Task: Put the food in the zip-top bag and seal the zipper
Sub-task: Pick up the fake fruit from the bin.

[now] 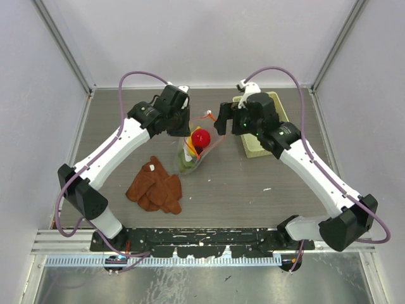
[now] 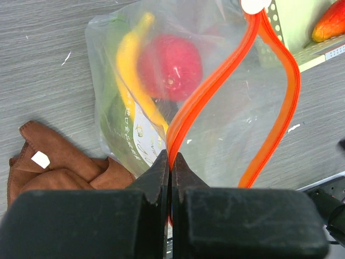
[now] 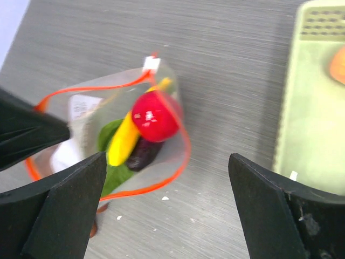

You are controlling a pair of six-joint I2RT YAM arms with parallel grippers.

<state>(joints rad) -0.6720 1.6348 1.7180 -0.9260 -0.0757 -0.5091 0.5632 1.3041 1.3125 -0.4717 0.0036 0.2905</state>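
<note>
The clear zip-top bag stands mid-table with its mouth open. Through it I see a red apple, a yellow banana and green leaves; a dark purple piece lies under the apple. My left gripper is shut on one side of the orange-red zipper, whose white tab is at the far end. My right gripper hangs open above the table just right of the bag's mouth, holding nothing. An orange-yellow piece lies in the basket.
A pale green slotted basket sits at the back right, beside the right gripper. A rust-brown cloth lies crumpled on the table left of the bag, near the front.
</note>
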